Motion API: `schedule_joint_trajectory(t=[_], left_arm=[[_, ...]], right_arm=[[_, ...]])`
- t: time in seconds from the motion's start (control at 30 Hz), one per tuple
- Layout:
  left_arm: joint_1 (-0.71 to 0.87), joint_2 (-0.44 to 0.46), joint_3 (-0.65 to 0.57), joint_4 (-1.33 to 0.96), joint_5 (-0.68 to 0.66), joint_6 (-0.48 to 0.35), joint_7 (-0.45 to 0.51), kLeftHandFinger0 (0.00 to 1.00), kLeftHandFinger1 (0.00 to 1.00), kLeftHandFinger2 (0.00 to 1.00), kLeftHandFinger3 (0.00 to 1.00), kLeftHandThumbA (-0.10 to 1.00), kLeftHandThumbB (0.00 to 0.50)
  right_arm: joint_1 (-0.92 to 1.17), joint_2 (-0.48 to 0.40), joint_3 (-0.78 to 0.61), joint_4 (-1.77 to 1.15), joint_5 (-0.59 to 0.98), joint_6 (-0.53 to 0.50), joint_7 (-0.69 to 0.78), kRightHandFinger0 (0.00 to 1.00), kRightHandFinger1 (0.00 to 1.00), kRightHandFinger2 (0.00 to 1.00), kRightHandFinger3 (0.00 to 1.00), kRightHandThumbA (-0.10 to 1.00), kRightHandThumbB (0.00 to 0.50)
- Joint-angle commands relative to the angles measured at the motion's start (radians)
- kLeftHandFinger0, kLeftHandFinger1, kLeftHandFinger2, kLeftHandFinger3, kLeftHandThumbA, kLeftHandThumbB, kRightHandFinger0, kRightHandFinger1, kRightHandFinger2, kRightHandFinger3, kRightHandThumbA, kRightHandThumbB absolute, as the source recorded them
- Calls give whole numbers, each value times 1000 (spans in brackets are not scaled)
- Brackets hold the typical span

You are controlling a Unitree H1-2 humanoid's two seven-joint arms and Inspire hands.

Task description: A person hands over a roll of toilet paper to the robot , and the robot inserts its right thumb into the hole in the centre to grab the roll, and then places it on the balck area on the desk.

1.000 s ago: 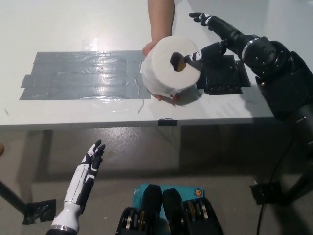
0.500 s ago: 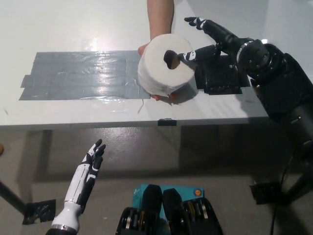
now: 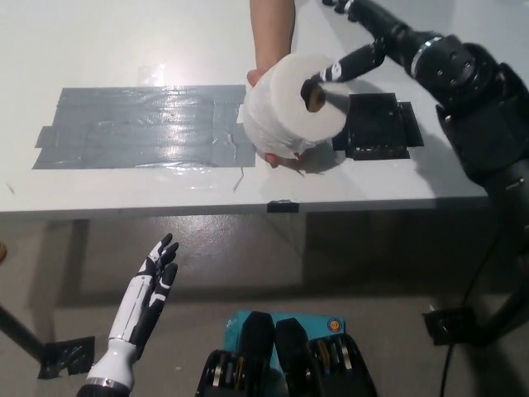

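A toilet roll [image 3: 291, 106], cupped from below by a person's hand [image 3: 277, 157], hangs over the desk [image 3: 124, 50] beside the black patch [image 3: 376, 126]. The right hand [image 3: 357, 43], fingers spread, has its thumb over the core's opening. The left hand [image 3: 153, 277] rests open below.

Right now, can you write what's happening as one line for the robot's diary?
stage: handover | toilet paper roll: held up by person's hand | right hand: open, thumb at roll's hole | left hand: open, resting low

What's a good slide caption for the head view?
Black right hand holds its thumb over the hole of a toilet roll held by a person's hand.
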Motion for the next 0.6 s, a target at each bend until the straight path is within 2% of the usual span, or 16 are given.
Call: schedule_joint_trajectory(t=[0.0,0.23,0.27,0.37,0.43,0.57], left_arm=[[-11,12,1,-21,-1,-19,2,1000,1000,1000,1000,968,55],[-16,11,5,-14,-8,-25,3,1000,1000,1000,1000,981,73],[-16,9,5,-15,-11,-26,2,1000,1000,1000,1000,975,69],[-14,9,3,-15,-5,-28,5,1000,1000,1000,1000,972,60],[-15,13,1,-19,1,-20,2,1000,1000,1000,1000,983,51],[-17,12,0,-23,8,-18,7,1000,1000,1000,1000,980,46]], right_arm=[[-81,-39,-24,-76,11,22,16,1000,1000,1000,1000,969,385],[-94,-43,-35,-78,20,10,20,1000,1000,1000,1000,967,393],[-93,-43,-35,-71,21,5,19,1000,1000,1000,1000,928,382],[-86,-37,-27,-66,11,9,13,1000,1000,1000,1000,943,382],[-90,-31,-22,-44,5,12,9,1000,1000,1000,1000,941,406],[-97,-22,-6,-7,-11,7,-3,1000,1000,1000,1000,929,403]])
